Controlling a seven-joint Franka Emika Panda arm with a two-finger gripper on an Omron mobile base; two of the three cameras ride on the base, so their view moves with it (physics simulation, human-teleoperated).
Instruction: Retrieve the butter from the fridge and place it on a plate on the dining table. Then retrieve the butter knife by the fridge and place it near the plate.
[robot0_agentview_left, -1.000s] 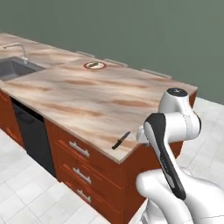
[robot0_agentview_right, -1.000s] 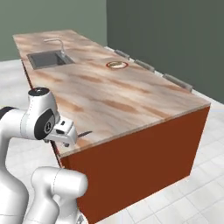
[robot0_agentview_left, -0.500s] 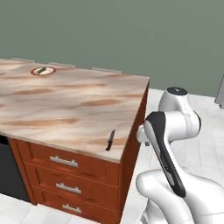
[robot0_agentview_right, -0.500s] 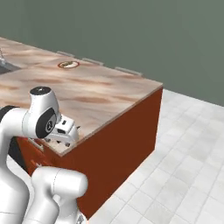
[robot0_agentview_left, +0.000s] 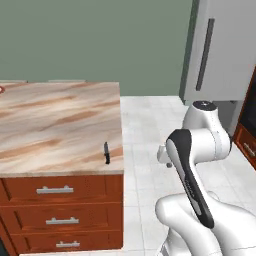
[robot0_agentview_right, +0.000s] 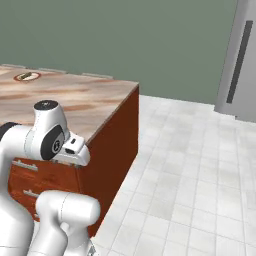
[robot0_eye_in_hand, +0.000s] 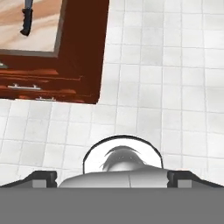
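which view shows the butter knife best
The left base view: the whole butter knife lies near the dining table's front edge. The hand view catches part of it, cut by the frame's top edge.

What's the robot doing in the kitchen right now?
The white robot arm isn't holding anything. Its gripper is open and points down at the tiled floor. A small dark butter knife lies near the edge of the dining table, and the plate sits far back on that same table. The fridge stands shut ahead, beyond the table's end. No butter has been fetched yet, so the job looks like it is only beginning.
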